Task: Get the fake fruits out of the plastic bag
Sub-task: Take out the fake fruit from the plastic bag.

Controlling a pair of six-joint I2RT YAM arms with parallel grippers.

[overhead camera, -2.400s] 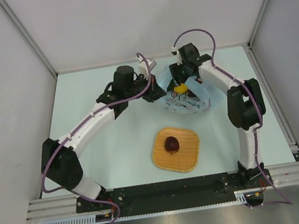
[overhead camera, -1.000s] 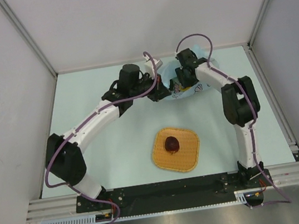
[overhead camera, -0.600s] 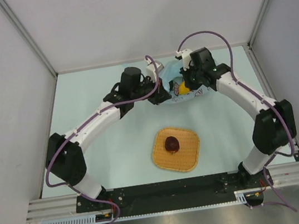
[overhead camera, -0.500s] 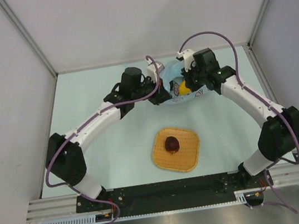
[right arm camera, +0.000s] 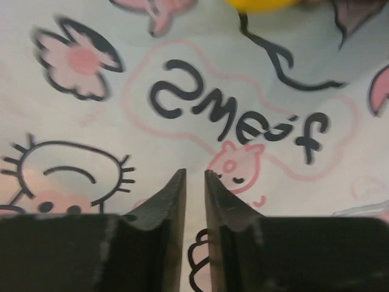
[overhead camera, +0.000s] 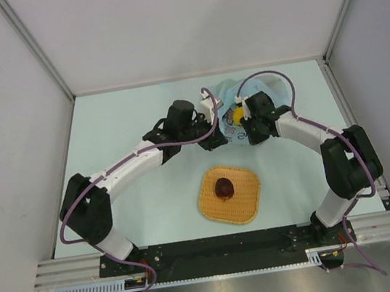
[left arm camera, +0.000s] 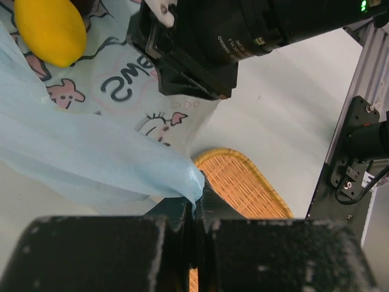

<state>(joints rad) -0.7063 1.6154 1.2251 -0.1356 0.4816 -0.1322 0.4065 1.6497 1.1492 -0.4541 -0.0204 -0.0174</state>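
Plastic bag (left arm camera: 91, 158) pinched by left gripper (left arm camera: 196, 207), right gripper (right arm camera: 193, 176) just above.

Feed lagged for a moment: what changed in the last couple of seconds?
The bag is still bunched up, pinched by the left gripper. The right gripper swung round to the bag's near side, jaws slightly apart, empty. Tray and plum stayed.

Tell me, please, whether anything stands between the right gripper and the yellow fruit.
Nothing visible does. Ahead of the right gripper only the flat printed sheet of the plastic bag runs up to the yellow fruit. The left gripper pinches the bag's edge. Whether film covers the fruit, I cannot tell.
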